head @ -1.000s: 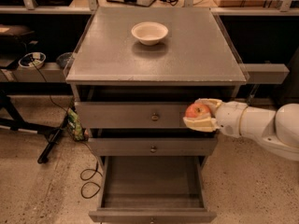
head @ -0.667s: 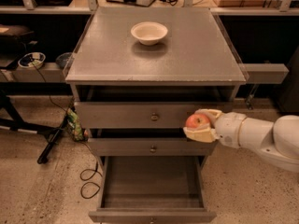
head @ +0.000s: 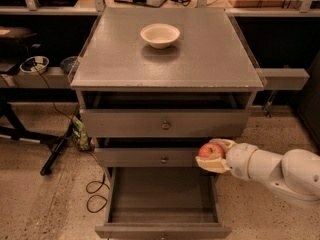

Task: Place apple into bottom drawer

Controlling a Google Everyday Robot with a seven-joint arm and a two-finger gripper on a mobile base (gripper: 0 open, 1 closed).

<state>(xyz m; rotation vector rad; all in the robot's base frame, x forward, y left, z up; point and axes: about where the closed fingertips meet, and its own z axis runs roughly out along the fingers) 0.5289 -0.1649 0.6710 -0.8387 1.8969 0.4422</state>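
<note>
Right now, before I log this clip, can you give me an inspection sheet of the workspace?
Surface: grey cabinet top, with a cream bowl near its middle.
Job's things: apple held in front of the right end of the middle drawer, not yet in the bottom drawer, which is pulled open with nothing seen inside.
Clutter: green item on the floor left of the cabinet.
Grippers: gripper reaching in from the right, fingers shut on the apple.
Cables: black cable looped on the floor left of the bottom drawer.
Surroundings: speckled floor; side shelf with a small dish at left.
</note>
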